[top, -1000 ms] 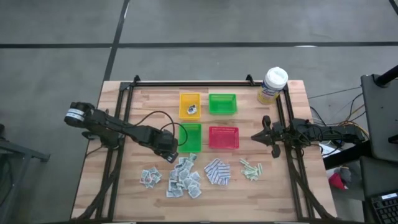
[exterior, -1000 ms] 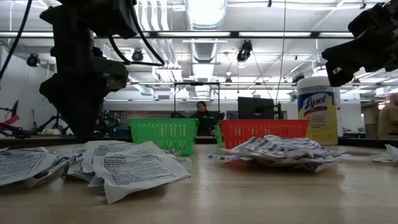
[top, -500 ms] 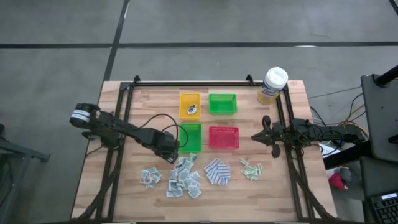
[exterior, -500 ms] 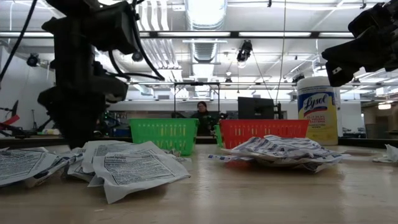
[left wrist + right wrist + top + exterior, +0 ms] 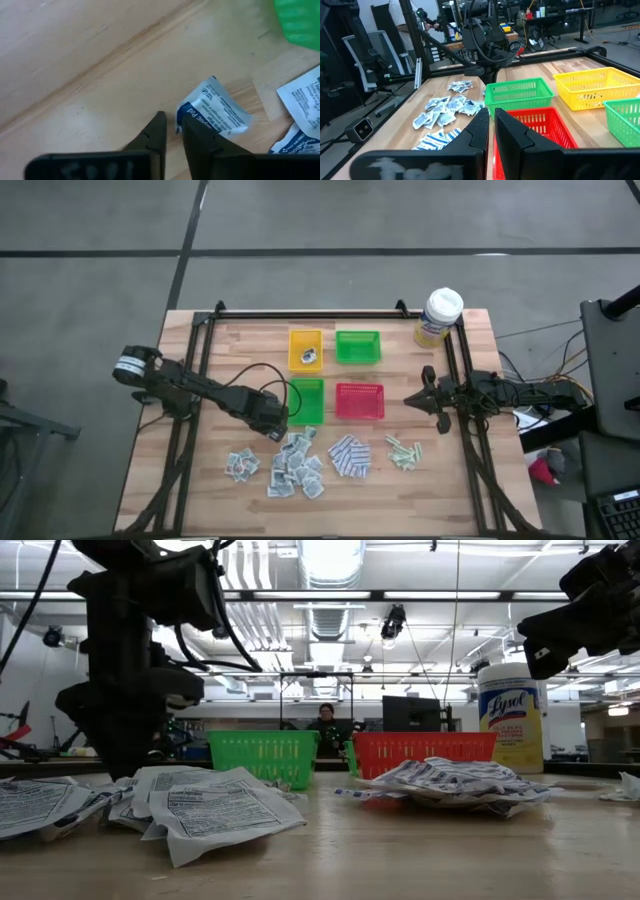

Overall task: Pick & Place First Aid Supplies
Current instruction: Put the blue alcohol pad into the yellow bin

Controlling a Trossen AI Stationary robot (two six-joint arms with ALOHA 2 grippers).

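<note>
We noted four trays mid-table: the yellow tray [image 5: 305, 349] held one small packet [image 5: 309, 357]; both green trays [image 5: 357, 346] and the red tray [image 5: 359, 401] looked empty. The first aid supplies [image 5: 293, 465] lay in flat heaps at 6 o'clock: white-grey sachets, blue-patterned pads [image 5: 349, 456], pale green strips [image 5: 403, 451]. The canister [image 5: 510, 717] at 1 o'clock read "Lysol". The left gripper [image 5: 277, 427], fingers nearly together on a sachet corner [image 5: 214, 106], hung over the heaps; the right gripper [image 5: 412, 401] waited closed at 3 o'clock.
</note>
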